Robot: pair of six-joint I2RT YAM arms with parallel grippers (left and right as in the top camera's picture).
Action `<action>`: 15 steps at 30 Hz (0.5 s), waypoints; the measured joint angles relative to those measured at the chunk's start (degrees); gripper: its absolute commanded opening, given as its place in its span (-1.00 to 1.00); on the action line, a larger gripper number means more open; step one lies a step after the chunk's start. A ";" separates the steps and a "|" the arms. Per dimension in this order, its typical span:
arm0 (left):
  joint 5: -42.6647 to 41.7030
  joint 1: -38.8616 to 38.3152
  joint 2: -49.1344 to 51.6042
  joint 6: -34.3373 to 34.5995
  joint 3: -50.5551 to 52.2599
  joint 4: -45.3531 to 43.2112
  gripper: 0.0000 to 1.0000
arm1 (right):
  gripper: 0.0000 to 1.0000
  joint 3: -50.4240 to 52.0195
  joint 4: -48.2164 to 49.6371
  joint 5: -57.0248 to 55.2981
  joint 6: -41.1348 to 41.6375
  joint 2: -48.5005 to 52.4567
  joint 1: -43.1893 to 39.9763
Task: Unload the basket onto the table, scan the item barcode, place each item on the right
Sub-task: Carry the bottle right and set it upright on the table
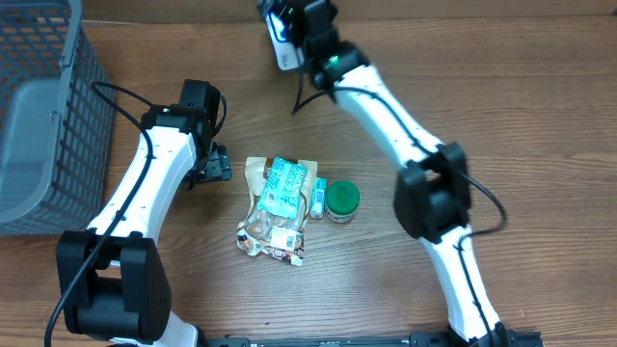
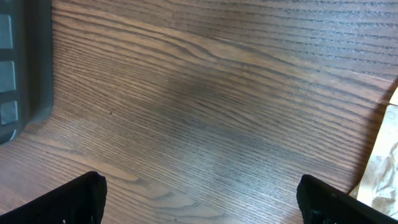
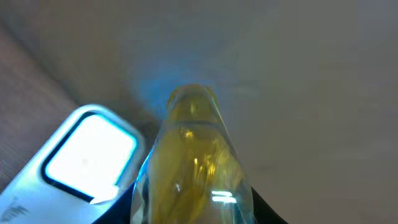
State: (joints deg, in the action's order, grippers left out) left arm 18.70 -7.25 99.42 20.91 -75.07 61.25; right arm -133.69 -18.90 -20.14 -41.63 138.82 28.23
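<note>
- Bottle [image 3: 193,162]: clear, yellowish, glossy, narrow rounded top. It is up in the right wrist view, off the table and at the far edge of the workspace.
- No label, brand or barcode can be read on it; this face is bare and shiny.
- scanner [image 3: 87,155]: white housing with a dark-framed, brightly lit window, just beside the bottle on its left in the wrist view. No writing is legible on it. It shows overhead as a white block [image 1: 283,50] by the right wrist.
- right gripper [image 1: 287,27]: arm stretched to the table's far side, jaws partly closed and pinching the bottle's lower body. The fingers are mostly hidden under it.
- left gripper [image 2: 199,205]: jaws spread fully, holding nothing, hovering over bare wood table [image 2: 205,99], with both black fingertips [image 2: 68,199] at the frame's bottom corners.
- snack bag [image 1: 278,207]: crinkled, clear and tan with a blue label, lying at mid-table; the print is too small to read. Its edge shows in the left wrist view [image 2: 382,168].
- small blue packet [image 1: 317,197]: touching the bag's right side; text unreadable.
- green-lidded jar [image 1: 341,200]: just beside the packet.
- grey mesh basket [image 1: 39,116]: at the table's left side.
</note>
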 measured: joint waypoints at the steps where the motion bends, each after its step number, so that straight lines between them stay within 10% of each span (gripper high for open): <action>1: 0.00 0.00 0.00 0.00 0.00 0.02 0.99 | -0.93 0.00 -1.57 0.00 1.79 -2.45 -0.52; 15: 0.00 0.00 0.00 0.00 0.00 0.02 0.99 | -0.93 -1.25 -43.87 2.75 36.20 -24.02 -14.45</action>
State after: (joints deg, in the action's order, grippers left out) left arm 18.70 -7.25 99.42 20.91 -75.07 61.28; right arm -134.93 -62.76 -17.39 -5.43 114.80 13.78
